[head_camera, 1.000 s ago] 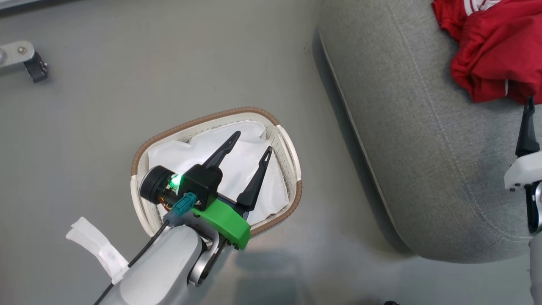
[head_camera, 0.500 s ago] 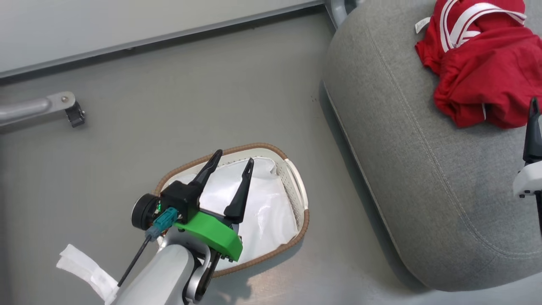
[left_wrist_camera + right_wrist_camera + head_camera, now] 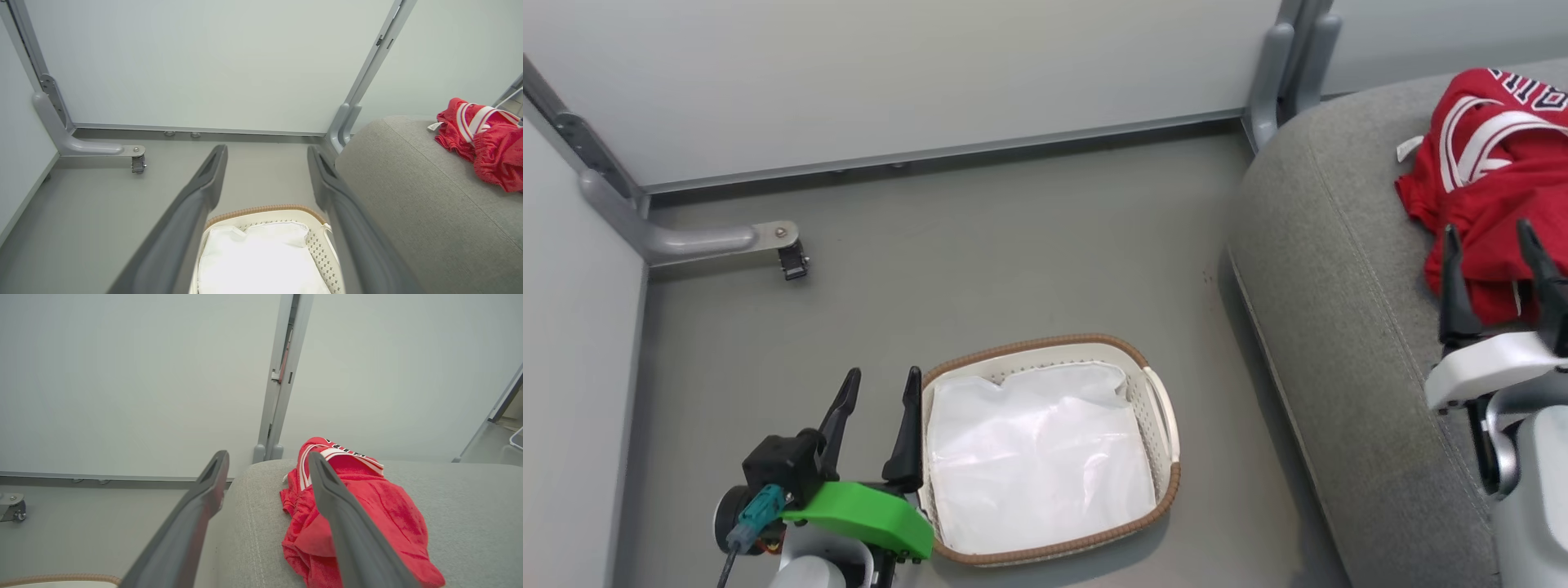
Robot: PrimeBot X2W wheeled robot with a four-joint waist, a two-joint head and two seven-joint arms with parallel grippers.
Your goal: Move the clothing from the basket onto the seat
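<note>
So the clothing [image 3: 1486, 163] sits heaped on the seat [image 3: 1339, 327], and the basket [image 3: 1170, 490] holds just its liner [image 3: 1037, 457]. The left gripper [image 3: 883, 373] and right gripper [image 3: 1486, 225] both gape empty. Looks light and floppy; I'd pinch a bunched fold.

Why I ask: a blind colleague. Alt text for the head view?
Red sports clothing with white stripes lies on a grey woven-fabric seat; on the floor, a white perforated plastic basket with brown woven rim holds a white liner. Both grippers are open: left gripper beside the basket, right gripper near the clothing.
</note>
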